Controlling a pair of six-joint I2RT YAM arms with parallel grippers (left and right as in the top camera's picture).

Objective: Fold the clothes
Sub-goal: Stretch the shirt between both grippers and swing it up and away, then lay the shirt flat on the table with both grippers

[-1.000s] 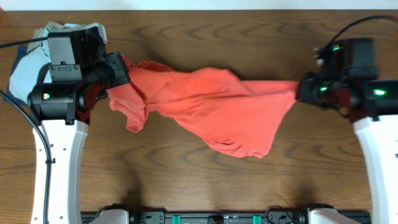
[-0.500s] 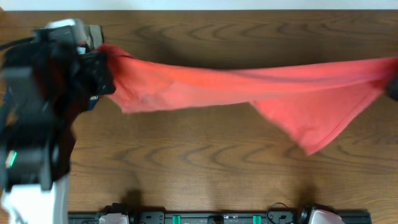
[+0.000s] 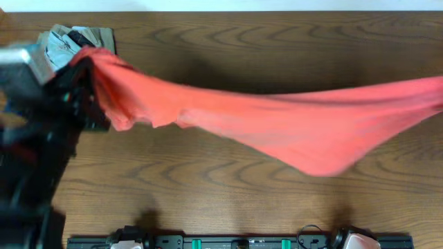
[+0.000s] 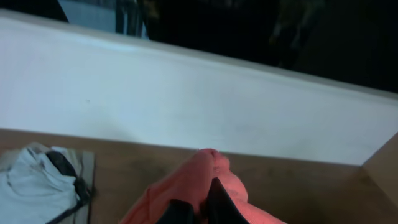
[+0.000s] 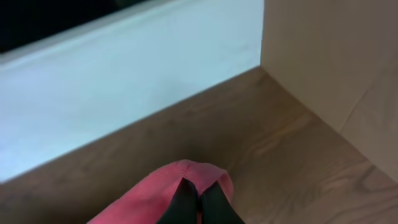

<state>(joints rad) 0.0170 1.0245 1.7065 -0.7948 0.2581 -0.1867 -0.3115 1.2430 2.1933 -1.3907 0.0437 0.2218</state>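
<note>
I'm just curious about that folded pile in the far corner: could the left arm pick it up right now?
Probably not as things stand. The pile lies far below the left gripper, and that gripper is clamped on the red T-shirt, so it would have to let go first.

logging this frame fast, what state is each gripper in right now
Left gripper: closed, holding one end of the coral-red T-shirt.
Right gripper: closed, holding the other end of the same shirt.
</note>
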